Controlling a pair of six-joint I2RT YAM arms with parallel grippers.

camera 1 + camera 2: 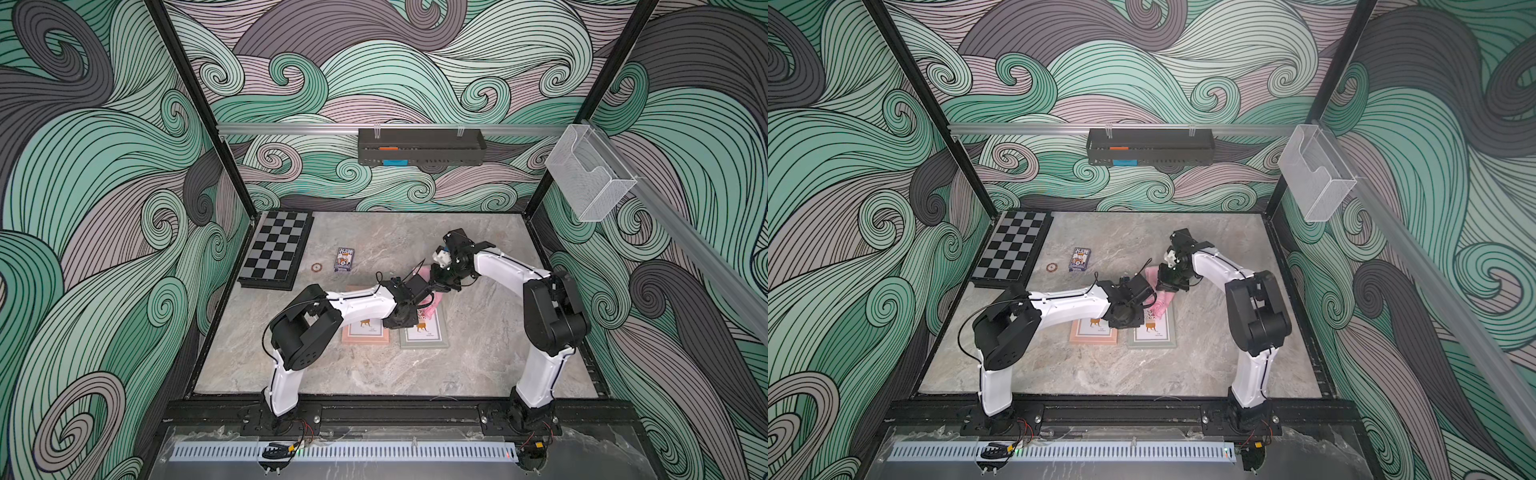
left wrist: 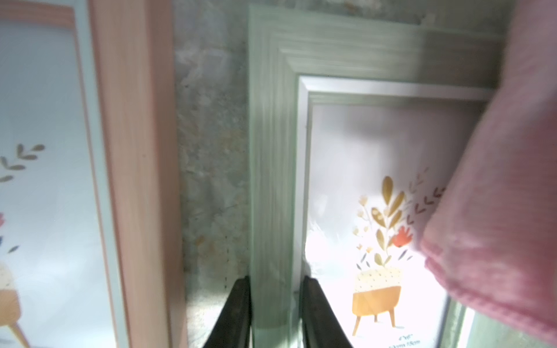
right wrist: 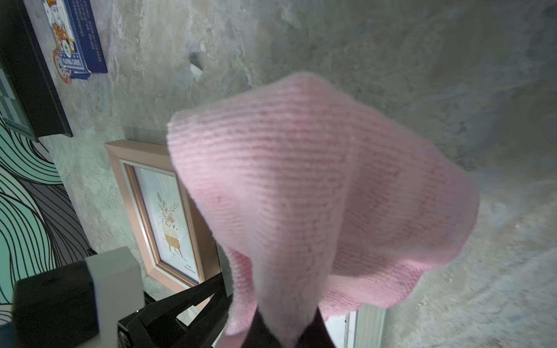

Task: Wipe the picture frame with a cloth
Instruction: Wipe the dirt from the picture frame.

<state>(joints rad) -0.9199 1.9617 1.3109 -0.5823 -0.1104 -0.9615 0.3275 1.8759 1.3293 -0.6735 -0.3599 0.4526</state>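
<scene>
1. You had the left gripper point(image 2: 275, 284) clamped on 1 long side rail of the green picture frame point(image 2: 271, 135), with 1 finger outside the rail over the desk point(image 2: 211, 150) and 1 inside on the glass. I judged that this grip was there to pin the frame so it would not slide under a wiping stroke
2. Your right gripper point(image 3: 286, 331) was shut tight on a bunched corner of the cloth point(image 3: 316, 186), so the rest hung free below it as a loose pad rather than a flat sheet
3. The cloth hung over the end of the green frame farthest from the arm bases, between the 2 wrists in both top views. In the left wrist view it hid part of the print, but I could not tell whether it pressed on the glass or hung just above it
4. The frame lay flat on the desk just beside a pink frame point(image 2: 135, 150), with a narrow strip of desk between them, and neither gripper touched that one
5. The cloth looked soft and plain pink, with a fine ribbed weave and a stitched hem, folded into a rough cone
6. The frame had a pale green, wood-grained, stepped moulding and a silver inner lip. Under glaring glass sat a print of flowers in a pot on legs, and most of that glass lay uncovered, so I judged the wiping far from done
</scene>
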